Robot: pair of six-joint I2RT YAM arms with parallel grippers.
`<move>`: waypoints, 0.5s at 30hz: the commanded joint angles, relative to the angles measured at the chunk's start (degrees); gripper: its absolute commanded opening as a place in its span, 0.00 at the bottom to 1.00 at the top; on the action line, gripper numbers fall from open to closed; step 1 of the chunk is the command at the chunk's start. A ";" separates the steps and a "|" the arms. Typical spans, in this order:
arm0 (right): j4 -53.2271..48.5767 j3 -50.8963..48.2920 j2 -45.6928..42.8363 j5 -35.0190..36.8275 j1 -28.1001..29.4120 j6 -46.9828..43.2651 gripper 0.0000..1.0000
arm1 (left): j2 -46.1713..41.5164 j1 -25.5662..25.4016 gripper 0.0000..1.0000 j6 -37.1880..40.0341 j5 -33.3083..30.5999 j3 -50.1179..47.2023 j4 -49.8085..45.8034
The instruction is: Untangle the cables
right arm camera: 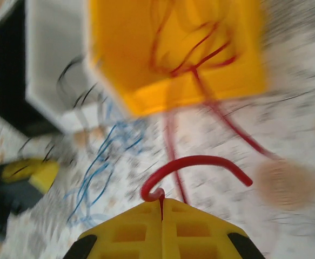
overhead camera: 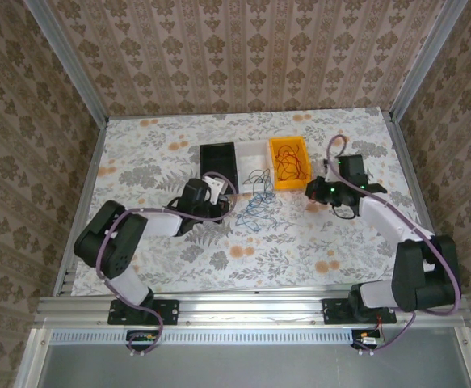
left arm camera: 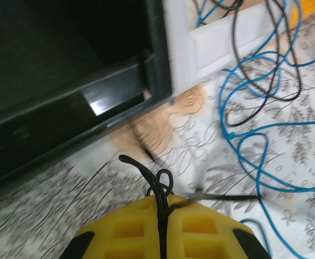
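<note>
L fingers (left arm camera: 127, 229) grip black cable (left arm camera: 158, 202), R fingers (right arm camera: 127, 233) red cable (right arm camera: 200, 159), blue tangle (overhead camera: 255, 204) between

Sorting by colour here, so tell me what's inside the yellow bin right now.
Loose loops of red cable lie inside the yellow bin; one strand runs out over its wall to the right claw, which is shut on it. The bin floor under the loops is hidden.

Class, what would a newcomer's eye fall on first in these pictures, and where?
The bright yellow bin far-centre, red cables trailing out. Beside it, blue cables sprawl on the floral tabletop. The left claw pinches a dark cable, the right claw a red cable.
</note>
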 commanded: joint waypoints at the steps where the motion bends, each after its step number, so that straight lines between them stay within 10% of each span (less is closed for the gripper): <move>1: 1.94 -1.23 -3.24 9.33 -1.80 5.25 0.00 | -3.18 0.14 0.00 -1.71 -6.75 -2.80 -1.76; 15: 8.66 6.01 -5.23 5.00 -2.57 5.72 0.04 | -2.03 -3.57 0.00 2.82 -5.59 0.40 -5.43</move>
